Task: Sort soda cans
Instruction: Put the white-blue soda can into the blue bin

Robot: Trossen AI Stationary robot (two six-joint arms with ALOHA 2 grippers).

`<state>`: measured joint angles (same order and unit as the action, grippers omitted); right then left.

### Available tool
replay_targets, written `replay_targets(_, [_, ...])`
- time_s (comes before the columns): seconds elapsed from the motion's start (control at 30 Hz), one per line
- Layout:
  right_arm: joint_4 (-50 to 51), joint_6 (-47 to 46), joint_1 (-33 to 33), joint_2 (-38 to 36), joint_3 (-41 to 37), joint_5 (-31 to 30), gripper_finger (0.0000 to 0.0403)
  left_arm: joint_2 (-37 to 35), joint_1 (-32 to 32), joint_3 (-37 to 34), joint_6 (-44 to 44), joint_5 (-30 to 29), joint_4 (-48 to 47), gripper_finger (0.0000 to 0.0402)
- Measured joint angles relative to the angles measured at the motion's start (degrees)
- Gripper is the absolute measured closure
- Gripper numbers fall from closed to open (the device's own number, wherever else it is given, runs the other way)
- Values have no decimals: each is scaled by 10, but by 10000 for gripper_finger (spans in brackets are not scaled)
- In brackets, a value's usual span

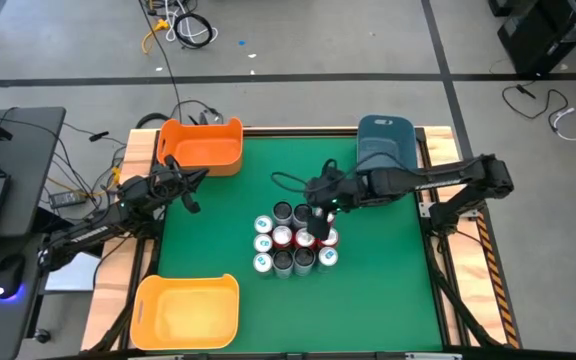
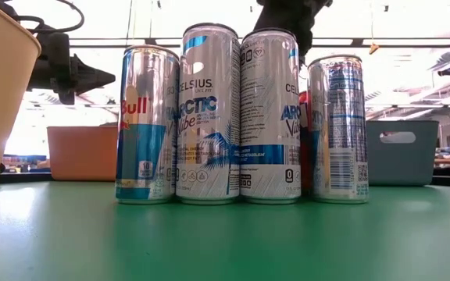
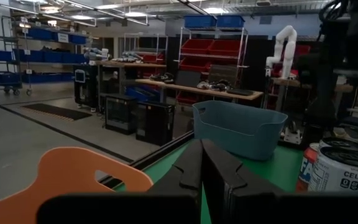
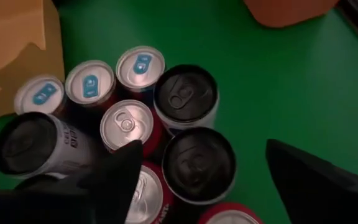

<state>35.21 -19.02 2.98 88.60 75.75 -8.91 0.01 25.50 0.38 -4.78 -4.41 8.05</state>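
The soda cans (image 1: 293,243) stand packed together in a tight cluster at the middle of the green table (image 1: 378,290), all upright, tops showing silver, black and blue-tabbed. From table height the front row reads as a Red Bull can (image 2: 146,125) touching two Celsius Arctic Vibe cans (image 2: 208,114), with another silver can (image 2: 337,129) just to the side.

The right gripper (image 1: 318,222) hangs right over the far side of the cluster, fingers (image 4: 319,180) spread wide, and a black-topped can (image 4: 198,164) sits between them below. Nothing is pinched.

The left gripper (image 1: 190,190) waits well apart, near the orange bin (image 1: 203,146) at the table's far left corner, its fingers (image 3: 219,171) pressed together. The blue bin (image 1: 384,143) sits at the far right, the yellow bin (image 1: 188,310) at the near left.
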Motion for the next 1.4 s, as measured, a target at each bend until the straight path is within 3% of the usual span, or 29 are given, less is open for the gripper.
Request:
replay_targets(0.23, [0, 12, 0, 34, 0, 0, 23, 0, 0, 0, 0, 0, 3, 391])
replay_targets(0.47, [4, 13, 1, 48, 0, 0, 17, 0, 0, 0, 0, 0, 2, 391])
replay_targets(0.83, [13, 13, 0, 68, -1, 10, 67, 0, 0, 0, 0, 0, 2, 391])
replay_targets(1.13, [16, 13, -5, 68, -1, 11, 164, 0, 0, 0, 0, 1, 2, 391])
replay_targets(1.4, [68, 18, -11, 68, 55, -8, 165, 0, 0, 0, 0, 1, 2, 391])
